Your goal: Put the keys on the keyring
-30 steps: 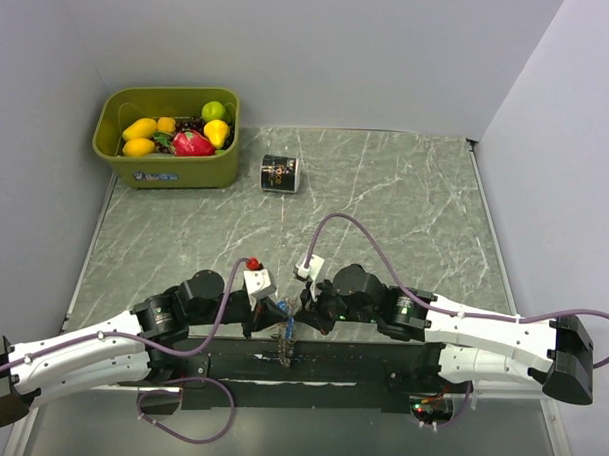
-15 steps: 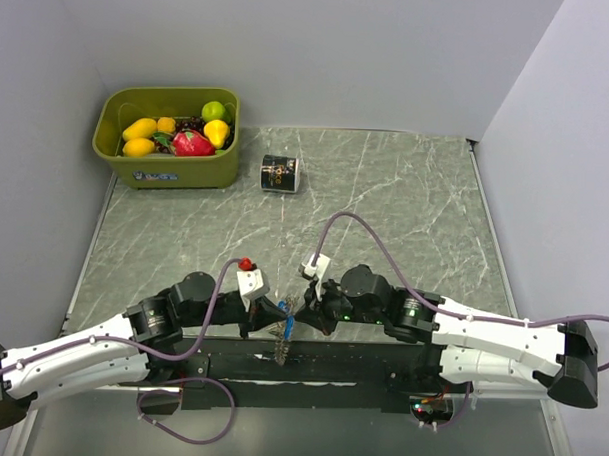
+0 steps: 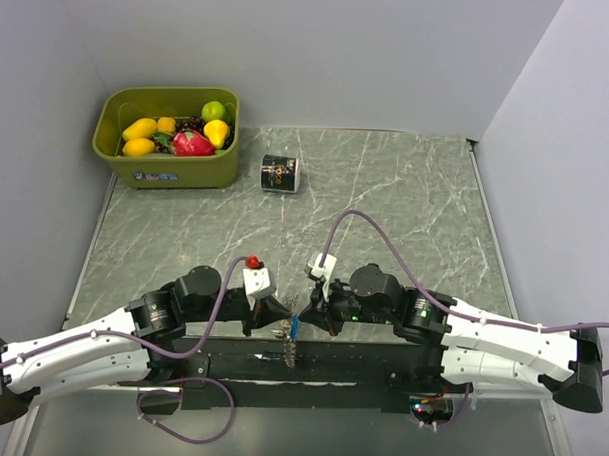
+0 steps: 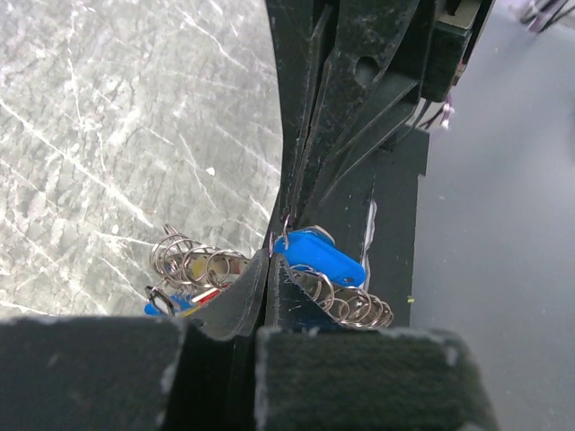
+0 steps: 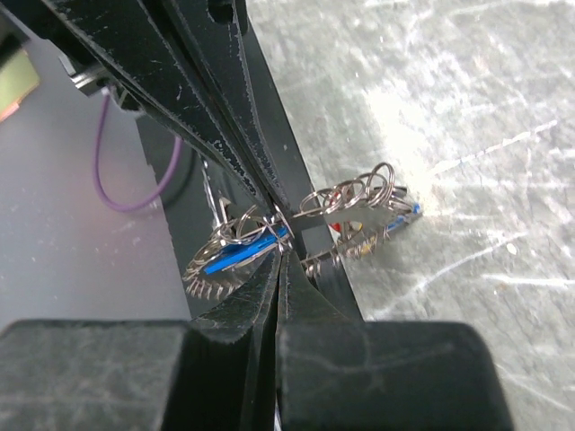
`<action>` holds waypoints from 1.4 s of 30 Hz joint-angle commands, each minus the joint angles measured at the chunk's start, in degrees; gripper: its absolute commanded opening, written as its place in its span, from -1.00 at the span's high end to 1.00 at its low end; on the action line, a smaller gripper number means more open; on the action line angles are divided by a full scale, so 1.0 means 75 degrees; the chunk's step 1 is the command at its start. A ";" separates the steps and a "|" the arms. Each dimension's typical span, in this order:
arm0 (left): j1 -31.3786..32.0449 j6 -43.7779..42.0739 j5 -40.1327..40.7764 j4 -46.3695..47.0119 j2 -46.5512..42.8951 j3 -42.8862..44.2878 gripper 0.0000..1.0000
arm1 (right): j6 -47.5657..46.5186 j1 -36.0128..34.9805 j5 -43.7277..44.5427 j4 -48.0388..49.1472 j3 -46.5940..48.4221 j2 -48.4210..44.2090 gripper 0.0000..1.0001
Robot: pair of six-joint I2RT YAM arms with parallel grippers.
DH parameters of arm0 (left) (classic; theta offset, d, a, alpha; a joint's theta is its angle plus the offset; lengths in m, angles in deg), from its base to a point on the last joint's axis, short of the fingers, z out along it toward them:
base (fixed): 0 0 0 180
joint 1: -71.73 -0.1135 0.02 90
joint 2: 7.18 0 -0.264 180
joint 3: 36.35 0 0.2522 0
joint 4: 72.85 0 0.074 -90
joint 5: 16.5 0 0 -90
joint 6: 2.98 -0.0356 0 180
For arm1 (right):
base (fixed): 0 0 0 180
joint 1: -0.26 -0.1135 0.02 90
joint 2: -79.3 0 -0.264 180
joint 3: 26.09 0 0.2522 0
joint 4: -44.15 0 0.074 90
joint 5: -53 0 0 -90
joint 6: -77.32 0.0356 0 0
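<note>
The keyring point(image 3: 293, 335) hangs between my two grippers above the black strip at the table's near edge. It is a thin wire hoop crowded with small silver rings point(image 4: 192, 264) and toothed silver keys point(image 5: 357, 246), with a blue-headed key point(image 4: 324, 257) point(image 5: 241, 254) among them. My left gripper point(image 3: 282, 314) point(image 4: 272, 261) is shut, its tips pinching the ring's wire. From the other side my right gripper point(image 3: 304, 315) point(image 5: 281, 252) is shut on the wire too, tip to tip with the left one. The keyring's lower half is hidden behind my fingers in both wrist views.
A green bin point(image 3: 170, 170) of toy fruit stands at the table's far left. A small black labelled can point(image 3: 279, 173) lies beside it. A black strip point(image 3: 360, 367) runs along the near edge under the grippers. Purple cables loop over both arms.
Both grippers and the keyring between them have risen slightly. Both stay shut.
</note>
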 commanded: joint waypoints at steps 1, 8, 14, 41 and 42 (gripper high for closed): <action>0.0022 -0.0358 -0.0198 0.0006 0.0145 0.0601 0.98 | -0.0295 0.0012 -0.0008 -0.0578 0.0533 0.0142 1.00; 0.0022 -0.0722 -0.0022 -0.0534 0.0005 0.1070 0.98 | -0.0389 0.0012 0.0121 -0.0896 0.0733 -0.0337 1.00; 0.0033 -0.0804 -0.0105 -0.0487 -0.0077 0.1094 0.98 | -0.0354 0.0012 -0.0043 -0.0673 0.0721 -0.0900 1.00; 0.0033 -0.0722 -0.0245 -0.0124 0.0626 0.1164 0.98 | -0.0248 0.0012 -0.0676 -0.0251 0.0826 -0.1170 1.00; 0.0022 -0.0710 -0.0280 -0.0136 0.0684 0.1187 0.98 | -0.0249 0.0012 -0.0664 -0.0251 0.0838 -0.1135 1.00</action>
